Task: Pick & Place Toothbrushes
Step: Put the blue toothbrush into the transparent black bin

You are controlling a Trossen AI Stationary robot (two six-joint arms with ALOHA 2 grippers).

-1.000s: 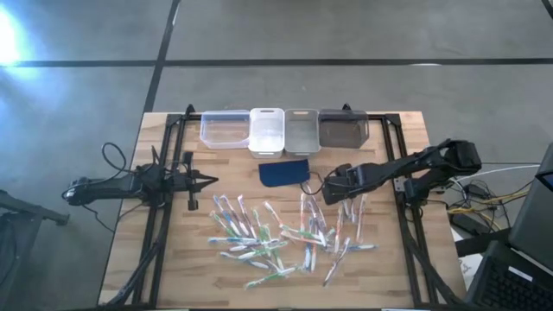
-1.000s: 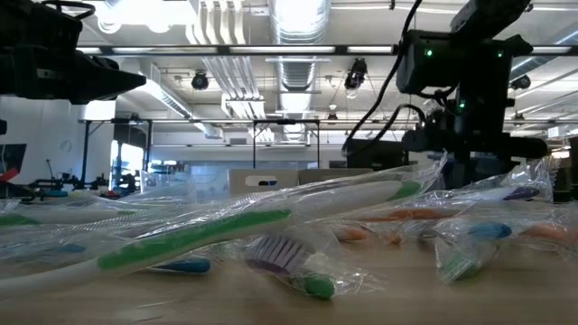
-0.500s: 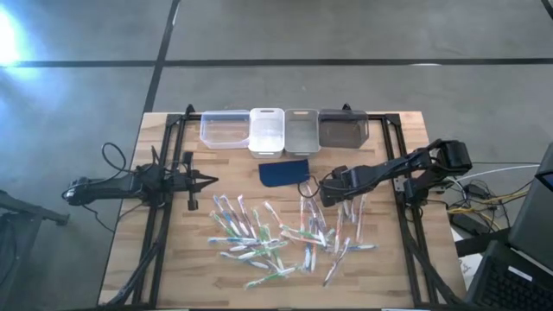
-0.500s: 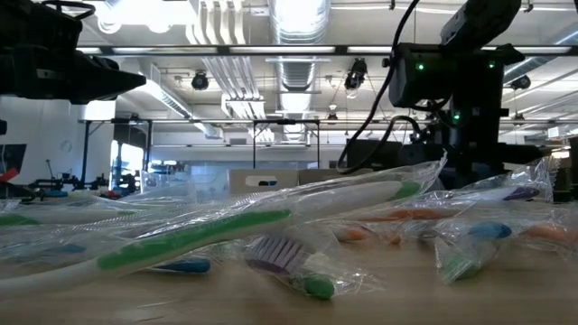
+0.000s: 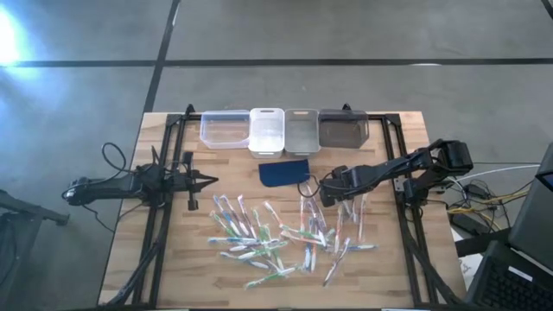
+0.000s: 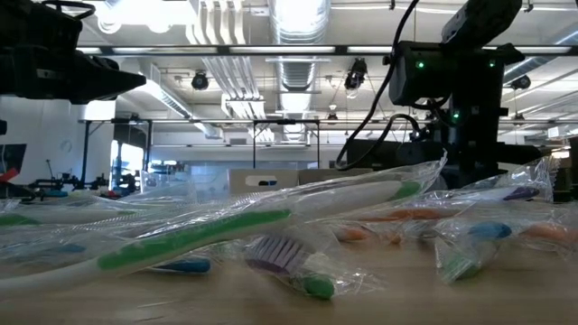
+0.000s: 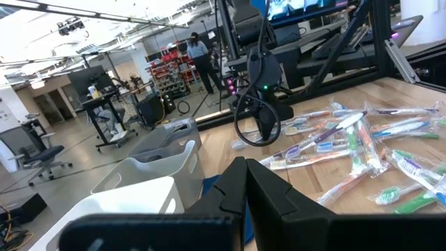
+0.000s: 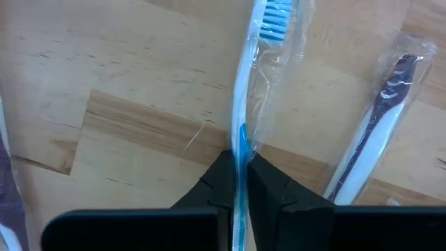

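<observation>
Right gripper [image 8: 240,183] is down at the wooden table [image 5: 173,268], just beside the dark blue pad [image 5: 284,172] on the side away from the bins, with its fingers [image 8: 219,183] pinched on the handle of a blue-and-white toothbrush [image 8: 245,111] still in its clear wrapper and lying on the wood. A dark-handled wrapped toothbrush [image 8: 373,132] lies just beside it. Remaining toothbrushes [image 5: 259,233] lie scattered on the same side of the pad, farther from the four bins [image 5: 283,130], which stand in a row at the table edge beyond the pad. Left gripper [image 5: 207,180] waits with fingers pressed together, well apart from the pad, holding nothing.
</observation>
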